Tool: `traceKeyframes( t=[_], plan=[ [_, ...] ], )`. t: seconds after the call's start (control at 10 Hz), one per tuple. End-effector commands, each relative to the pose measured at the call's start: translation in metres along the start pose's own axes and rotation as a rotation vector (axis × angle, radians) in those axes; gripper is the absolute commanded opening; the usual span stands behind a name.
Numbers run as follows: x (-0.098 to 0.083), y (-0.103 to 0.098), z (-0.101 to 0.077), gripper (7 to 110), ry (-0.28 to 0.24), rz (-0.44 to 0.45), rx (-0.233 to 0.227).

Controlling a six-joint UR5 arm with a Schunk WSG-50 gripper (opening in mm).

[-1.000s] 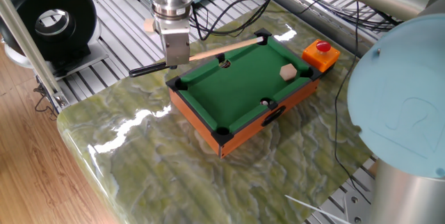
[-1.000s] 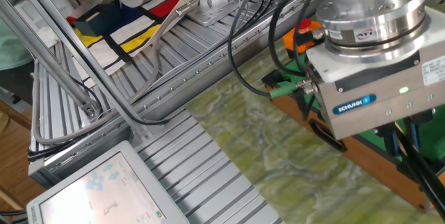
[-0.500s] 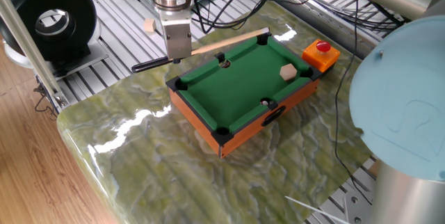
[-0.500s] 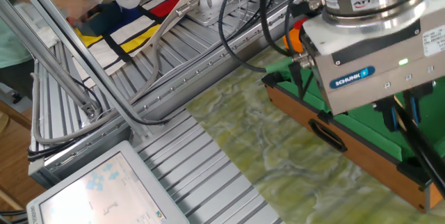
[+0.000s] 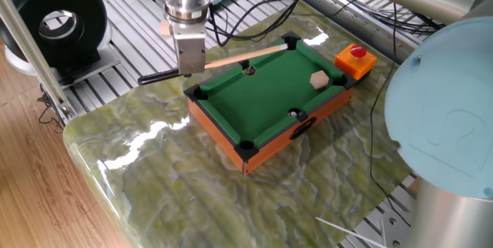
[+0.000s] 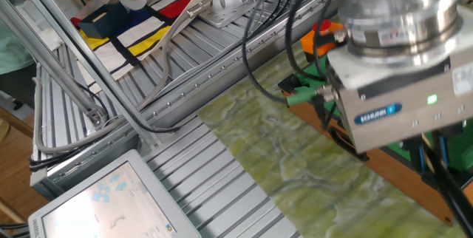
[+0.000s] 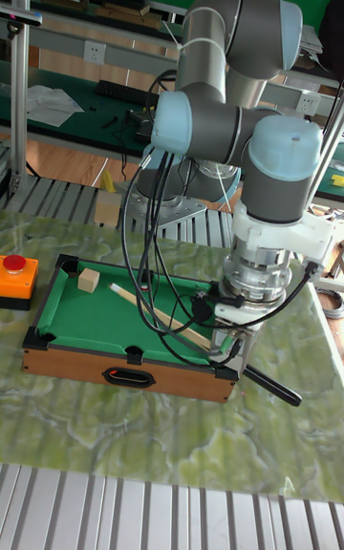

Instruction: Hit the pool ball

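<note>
Green marbled tabletop (image 5: 177, 202), toy pool table (image 5: 269, 94) with green felt on it, tan cube (image 5: 319, 80) on the felt, red button on orange box (image 5: 355, 59) just beside the pool table, black reel (image 5: 54, 18) well apart

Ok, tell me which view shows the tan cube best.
One fixed view: the tan cube lies unobstructed on the green pool table, near the orange button box. The tall fixed view shows it too, near a corner. The other fixed view hides it behind the arm.
</note>
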State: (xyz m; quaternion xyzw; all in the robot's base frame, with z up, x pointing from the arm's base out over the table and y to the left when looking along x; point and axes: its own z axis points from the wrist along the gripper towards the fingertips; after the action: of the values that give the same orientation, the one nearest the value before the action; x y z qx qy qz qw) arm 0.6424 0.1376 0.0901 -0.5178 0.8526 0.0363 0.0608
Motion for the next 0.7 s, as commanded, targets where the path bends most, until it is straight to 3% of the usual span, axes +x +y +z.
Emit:
traceKeyframes(
  t=[0.0, 0.1, 0.2, 0.3, 0.4, 0.5, 0.6],
  plan=[
    [0.000, -0.001, 0.012, 7, -0.020, 0.016, 0.003],
    [0.009, 0.005, 0.012, 7, 0.016, 0.035, -0.023],
    [0.026, 0.014, 0.011, 7, 0.088, 0.060, -0.057],
    [0.038, 0.014, 0.010, 7, 0.136, 0.091, -0.055],
    [0.032, 0.024, 0.010, 7, 0.111, 0.066, -0.095],
    [0.033, 0.029, 0.009, 7, 0.119, 0.088, -0.112],
    [0.041, 0.024, 0.008, 7, 0.150, 0.107, -0.093]
  ],
)
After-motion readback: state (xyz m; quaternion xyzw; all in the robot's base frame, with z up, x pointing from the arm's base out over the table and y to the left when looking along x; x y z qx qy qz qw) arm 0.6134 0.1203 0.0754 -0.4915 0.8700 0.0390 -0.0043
